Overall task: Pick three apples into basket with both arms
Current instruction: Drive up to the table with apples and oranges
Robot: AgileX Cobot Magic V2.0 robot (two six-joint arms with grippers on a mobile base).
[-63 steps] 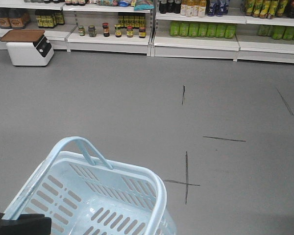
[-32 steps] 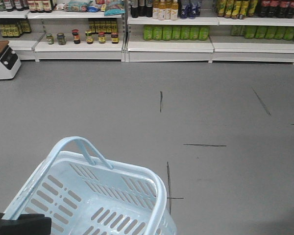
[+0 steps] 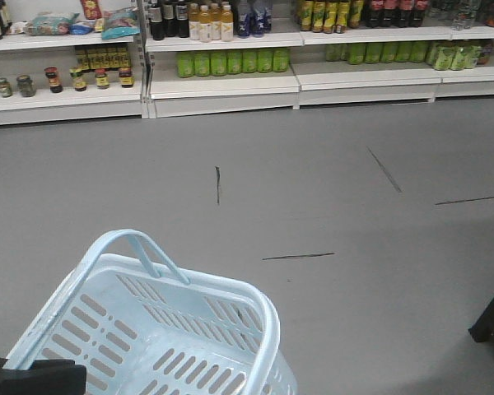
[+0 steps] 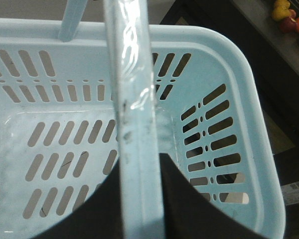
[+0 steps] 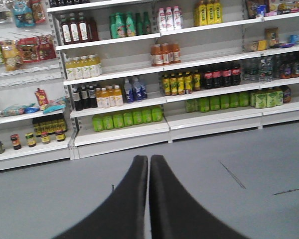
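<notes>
Basket (image 4: 246,99) empty, no apples in. Left claw (image 4: 139,167) clamped on basket handle; right claw (image 5: 149,159) together, holding nothing. All three picks left.

Supermarket aisle with a grey floor (image 3: 354,329) and white shelves (image 3: 222,84) of goods.
Several thin dark scuff lines (image 3: 298,257) cross the floor. The shelves run along the far wall, holding a row of green bottles (image 3: 230,62), small jars (image 3: 78,79) to their left, and orange juice bottles (image 3: 216,22) on the level above.
</notes>
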